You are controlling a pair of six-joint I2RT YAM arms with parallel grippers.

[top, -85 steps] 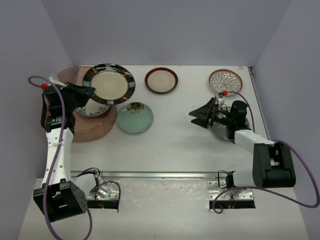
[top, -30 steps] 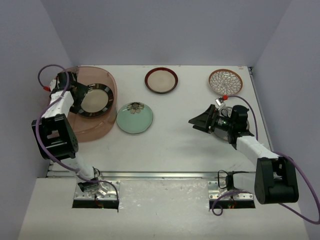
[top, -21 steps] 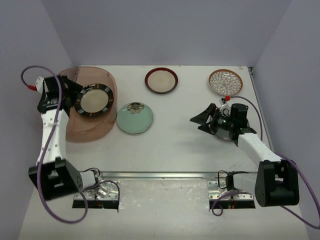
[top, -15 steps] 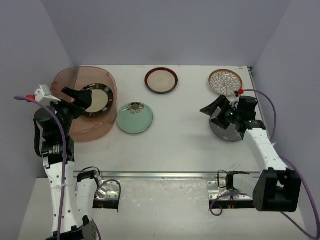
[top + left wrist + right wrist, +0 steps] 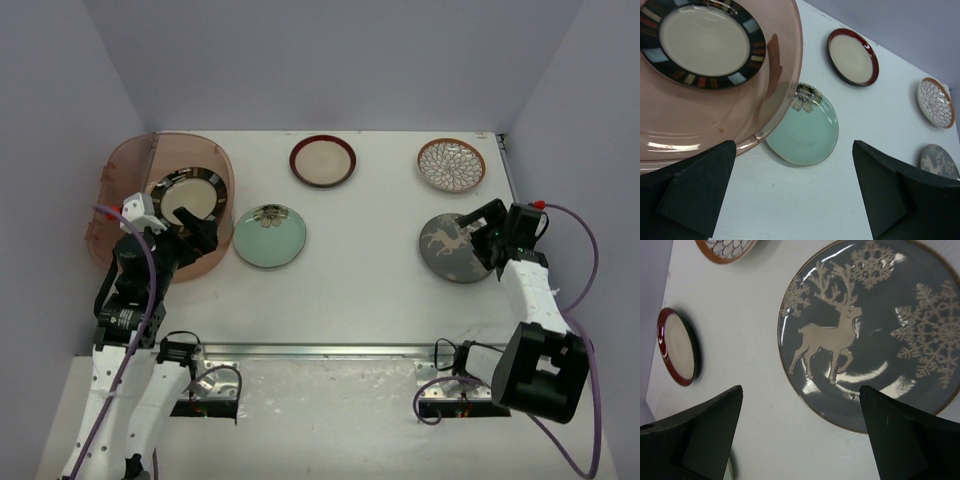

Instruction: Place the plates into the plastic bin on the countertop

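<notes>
In plastic bin [image 5: 120, 165]: black-rimmed plate [image 5: 187, 199]. Outstanding on worktop [image 5: 360, 260]: mint green plate [image 5: 269, 236], brown-rimmed cream plate [image 5: 322, 160], petal-pattern plate [image 5: 451, 164], grey deer plate [image 5: 452, 247]. Left end effector [image 5: 794, 145], right end effector [image 5: 800, 390]: wide apart, empty

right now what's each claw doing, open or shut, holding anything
Left claw: open, empty, near the plastic bin rim.
Right claw: open, empty, aimed at the grey deer plate.
</notes>
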